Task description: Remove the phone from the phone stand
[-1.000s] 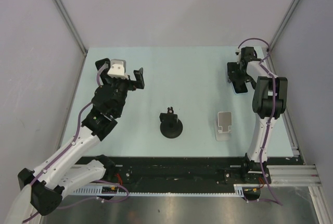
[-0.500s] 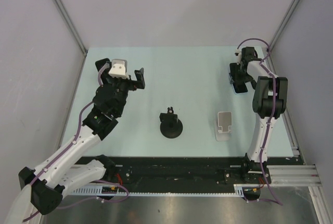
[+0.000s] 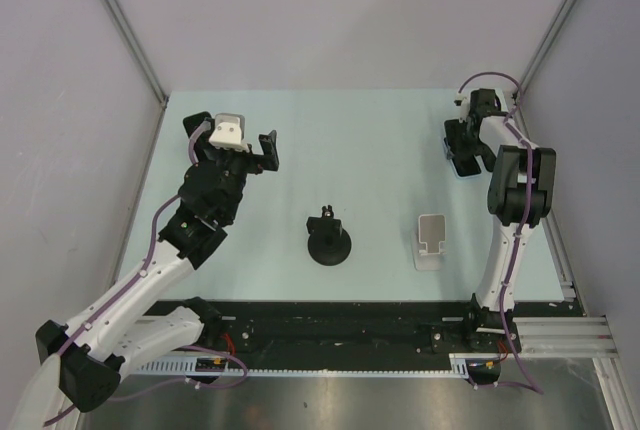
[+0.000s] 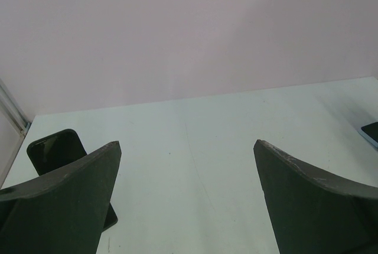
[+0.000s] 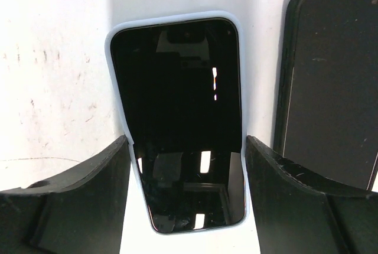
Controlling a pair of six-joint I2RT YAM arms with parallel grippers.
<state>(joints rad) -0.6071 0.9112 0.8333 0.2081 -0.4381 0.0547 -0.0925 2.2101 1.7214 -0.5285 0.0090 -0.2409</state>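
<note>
A phone in a pale blue case [image 5: 177, 88] lies flat on the table at the far right [image 3: 465, 167]. My right gripper [image 5: 186, 142] straddles its near end, and both fingers touch the case sides. In the top view the right gripper [image 3: 462, 155] is near the right wall. Two stands are in the middle of the table, both with no phone in them: a black round-based one [image 3: 328, 240] and a white one [image 3: 432, 240]. My left gripper [image 3: 235, 145] is open and holds nothing at the far left, as the left wrist view [image 4: 186, 147] also shows.
A second black phone [image 5: 331, 82] lies just right of the blue-cased one. Another dark phone [image 4: 53, 147] shows partly behind my left finger near the back left corner. The back wall and the side walls are close.
My right gripper has shifted slightly right and toward the back wall, with the phone between its fingers. The left arm has barely moved.
</note>
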